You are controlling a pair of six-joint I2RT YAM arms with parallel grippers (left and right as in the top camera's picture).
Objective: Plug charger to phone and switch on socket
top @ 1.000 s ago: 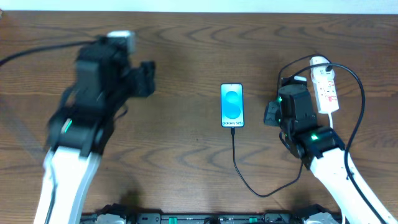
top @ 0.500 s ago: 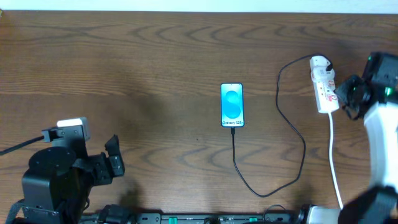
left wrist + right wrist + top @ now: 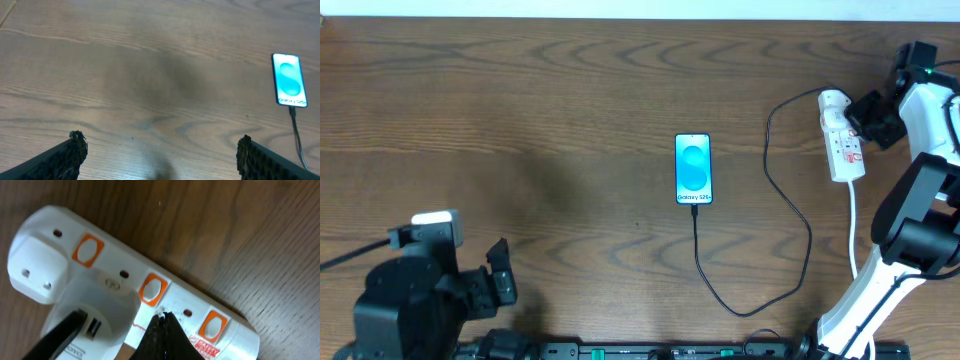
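The phone lies face up mid-table, its screen blue with a cyan oval; it also shows in the left wrist view. The charger cable runs from the phone's lower end in a loop to a white adapter on the socket. The socket is a white power strip at the right. My right gripper is shut, with its tips over the strip's face beside an orange switch; the wrist view shows the tips together. My left gripper is open and empty over bare wood at the lower left.
The socket's white cord runs down toward the table's front edge. The right arm stands along the right edge. The left arm's wrist and gripper fill the lower left corner.
My left arm has drawn back from the upper left to the lower left corner. My right arm has swung from left of the socket round to its right side, gripper over the strip.
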